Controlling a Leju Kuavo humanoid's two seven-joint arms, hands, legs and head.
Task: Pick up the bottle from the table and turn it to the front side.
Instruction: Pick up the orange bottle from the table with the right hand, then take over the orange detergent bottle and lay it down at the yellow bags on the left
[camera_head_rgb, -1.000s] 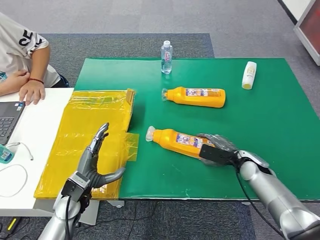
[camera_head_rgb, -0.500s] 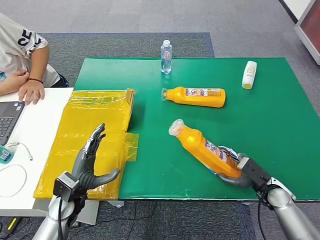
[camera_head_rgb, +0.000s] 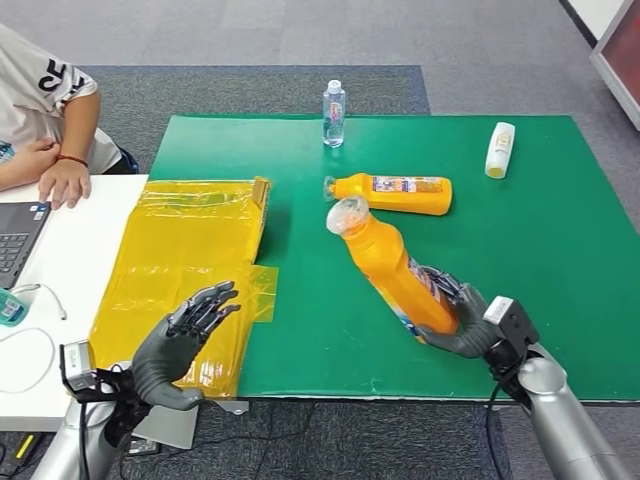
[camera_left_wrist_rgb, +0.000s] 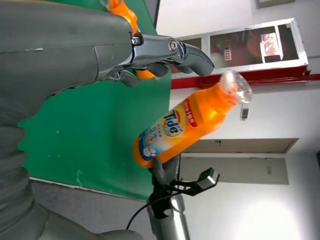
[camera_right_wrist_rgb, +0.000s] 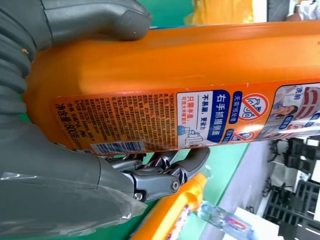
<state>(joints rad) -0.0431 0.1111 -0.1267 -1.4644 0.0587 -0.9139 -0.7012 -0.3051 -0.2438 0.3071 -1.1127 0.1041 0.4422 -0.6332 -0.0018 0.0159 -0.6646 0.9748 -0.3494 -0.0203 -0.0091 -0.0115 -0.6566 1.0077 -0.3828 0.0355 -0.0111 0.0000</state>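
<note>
The bottle (camera_head_rgb: 392, 268) we see is orange plastic with a clear cap, lifted off the green tabletop (camera_head_rgb: 558, 250) and tilted, its base gripped in the right robot hand (camera_head_rgb: 460, 318) and its cap end rising up and away from that hand. In the right wrist view the side facing the palm carries the back label with small print, a barcode and a blue panel, while the left wrist view shows the other side with the brand logo. The left robot hand (camera_head_rgb: 177, 340) holds nothing, fingers spread apart, hovering over a yellow plastic bag (camera_head_rgb: 189, 250) well apart from the bottle. Beyond the right robot hand's fingertips a second orange bottle (camera_head_rgb: 392, 193) lies on its side.
</note>
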